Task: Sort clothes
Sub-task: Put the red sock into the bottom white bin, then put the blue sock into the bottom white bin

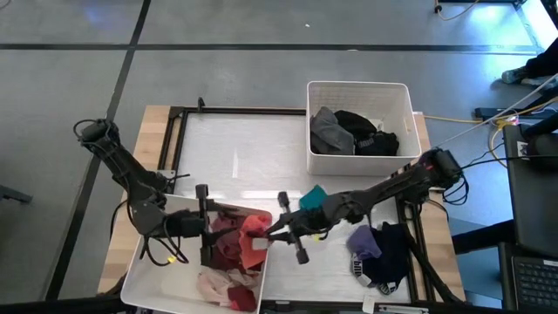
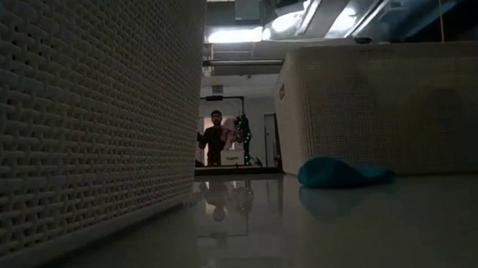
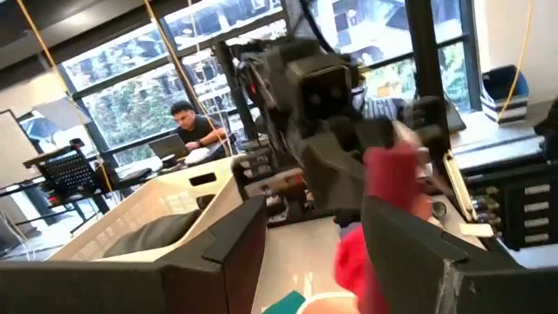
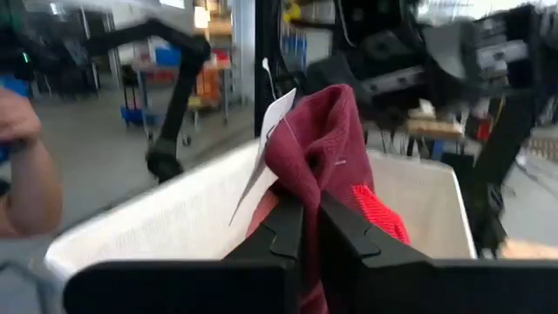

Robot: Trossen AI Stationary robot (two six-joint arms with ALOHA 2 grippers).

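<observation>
perforated white bin (image 2: 80, 119), soft maroon garment (image 4: 318, 144) pinched

No readable text, brand, no. or sign in any view. Only candidate: white tag (image 4: 272, 122) on maroon garment (image 4: 318, 148), centre of right wrist frame, looks blank from here, print (if any) can't be made out. Striped item (image 1: 364, 269) at lower right of high frame has a light pattern, too small to tell if letters.
</observation>
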